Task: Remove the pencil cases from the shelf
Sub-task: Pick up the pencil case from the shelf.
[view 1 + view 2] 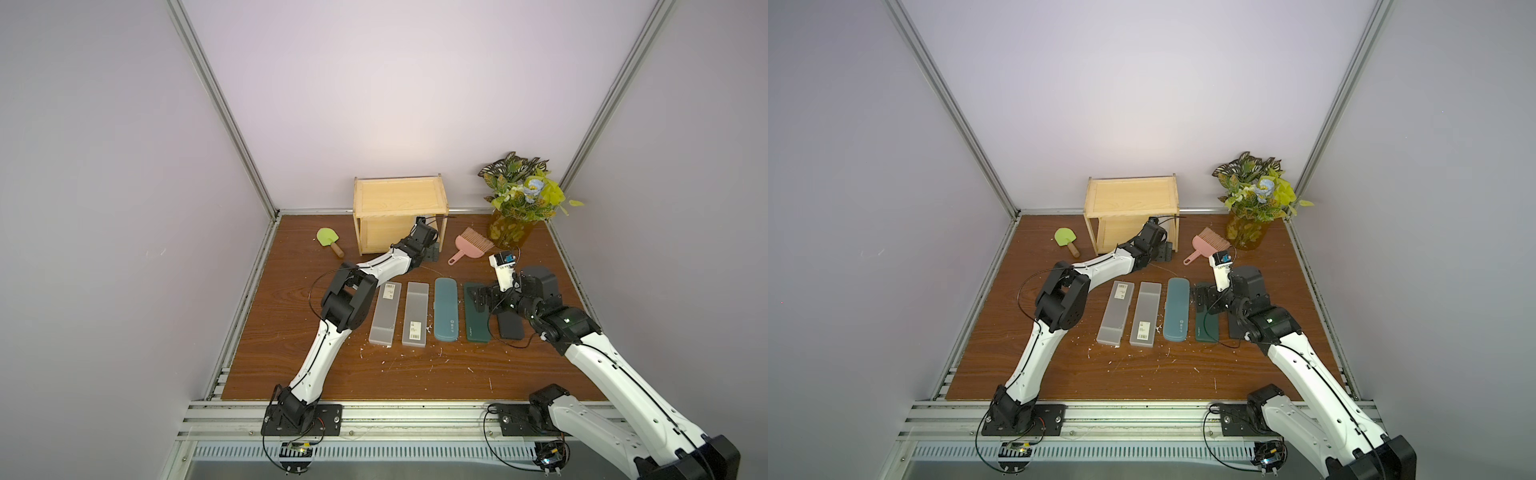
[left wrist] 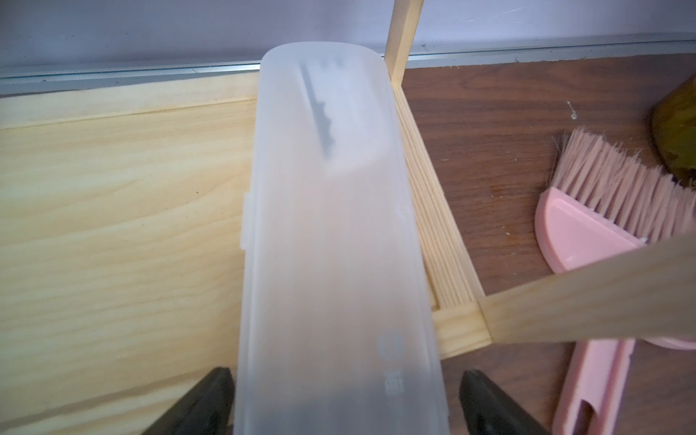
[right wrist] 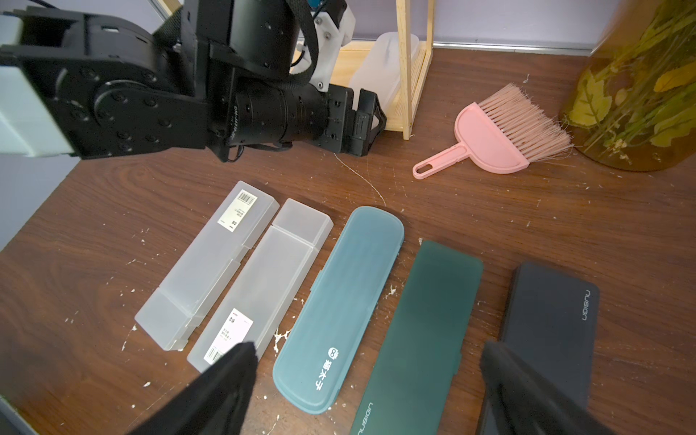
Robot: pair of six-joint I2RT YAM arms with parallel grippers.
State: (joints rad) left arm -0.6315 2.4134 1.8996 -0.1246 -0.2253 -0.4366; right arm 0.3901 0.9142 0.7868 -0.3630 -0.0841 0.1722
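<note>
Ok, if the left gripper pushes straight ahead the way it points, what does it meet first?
Likely the frosted case on the shelf: it lies between the jaws of the left gripper, so its near end comes first; depth is unclear.

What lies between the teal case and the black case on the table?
The dark green case lies there, flat; the right wrist view shows it clearly.

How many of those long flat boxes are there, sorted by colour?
Frosted cases: 3, two on the table, one on the shelf
Teal case: 1
Dark green case: 1
Black case: 1
Total: 6
</note>
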